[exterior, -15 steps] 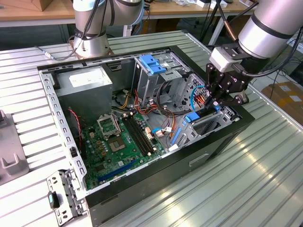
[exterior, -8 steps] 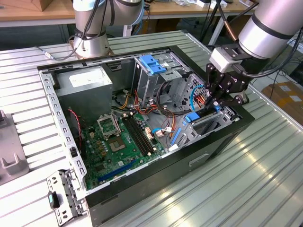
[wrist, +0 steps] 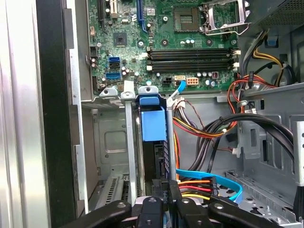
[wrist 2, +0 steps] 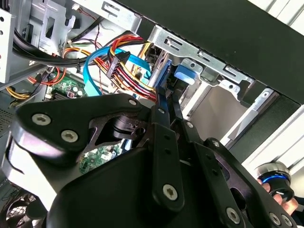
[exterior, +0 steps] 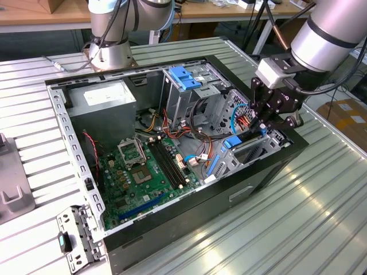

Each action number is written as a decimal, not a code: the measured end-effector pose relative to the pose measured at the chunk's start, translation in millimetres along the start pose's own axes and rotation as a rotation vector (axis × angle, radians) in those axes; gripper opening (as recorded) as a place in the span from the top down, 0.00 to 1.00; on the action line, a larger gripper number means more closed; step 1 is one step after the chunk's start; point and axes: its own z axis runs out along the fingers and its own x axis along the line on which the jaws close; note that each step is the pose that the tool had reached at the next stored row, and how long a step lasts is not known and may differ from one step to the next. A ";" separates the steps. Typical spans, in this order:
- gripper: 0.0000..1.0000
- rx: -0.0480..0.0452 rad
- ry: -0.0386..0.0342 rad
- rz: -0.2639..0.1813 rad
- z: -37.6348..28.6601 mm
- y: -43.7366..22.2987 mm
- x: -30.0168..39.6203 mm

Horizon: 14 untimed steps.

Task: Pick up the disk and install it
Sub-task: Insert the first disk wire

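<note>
The disk stands on edge in a narrow metal bay at the front of the open computer case. Its light-blue carrier end points toward the motherboard, and its dark body runs back to my fingers. My gripper is shut on the disk's near edge. In the exterior view the gripper hangs over the case's corner at the exterior view's right, with the disk slanting down from it into the bay. In the second wrist view the gripper pinches the thin edge, with the disk's blue end beyond.
A bundle of red, yellow and orange wires and a light-blue flat cable lie right beside the fingers. The motherboard, the power supply and a drive cage with a blue latch sit inside the case. A loose metal bracket lies on the ribbed table.
</note>
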 end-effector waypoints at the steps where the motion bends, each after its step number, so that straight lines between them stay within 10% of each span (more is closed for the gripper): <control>1: 0.83 -0.0002 -0.0013 0.000 3.2 0.0 0.5; 14: 0.83 -0.0024 -0.0079 -0.022 1.7 0.0 0.5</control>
